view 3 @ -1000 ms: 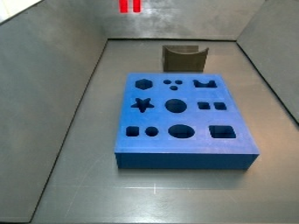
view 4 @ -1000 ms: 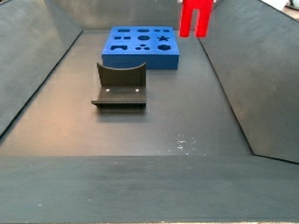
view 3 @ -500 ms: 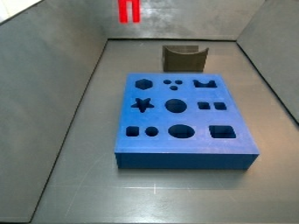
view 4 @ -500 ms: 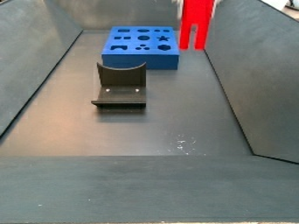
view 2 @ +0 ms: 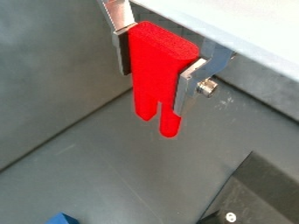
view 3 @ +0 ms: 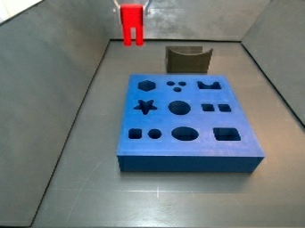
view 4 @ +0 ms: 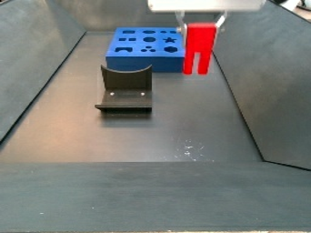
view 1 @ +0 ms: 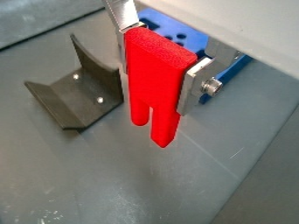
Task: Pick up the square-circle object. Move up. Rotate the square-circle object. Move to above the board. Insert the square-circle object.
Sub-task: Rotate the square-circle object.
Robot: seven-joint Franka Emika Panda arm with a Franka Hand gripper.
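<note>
1. Fixture (view 4: 125,88) sat a little left of centre in a side view, dark L-bracket on its base plate, resting on the grey floor (view 4: 145,146), at about 9 o'clock from the red piece.
2. Board (view 4: 148,48) lay just beyond the fixture in that view, at roughly 12 to 1 o'clock from it; blue block, flat on the floor, dark shaped holes in its top.
3. Square-circle object (view 4: 199,48) hung upright at about 3 o'clock from the board, clear of the floor, two legs pointing down, slot between them visible.
4. Gripper (view 4: 202,20) was at 12 o'clock from the red piece, mostly cut off by the frame top in that side view.
5. In a side view, the square-circle object (view 3: 132,23) hung at about 11 o'clock from the board (view 3: 188,125), near the back wall, not over the board; the fixture (view 3: 187,59) stood at the board's 12 o'clock, close behind it.
6. In both wrist views the gripper (view 1: 155,70) (view 2: 156,59) was clamped on the square-circle object (view 1: 155,87) (view 2: 156,80), silver finger plates pressed against its two sides near the upper end, legs free below.
7. In a wrist view the fixture (view 1: 73,93) and a corner of the board (view 1: 222,61) showed behind the red piece, neither touching it.
</note>
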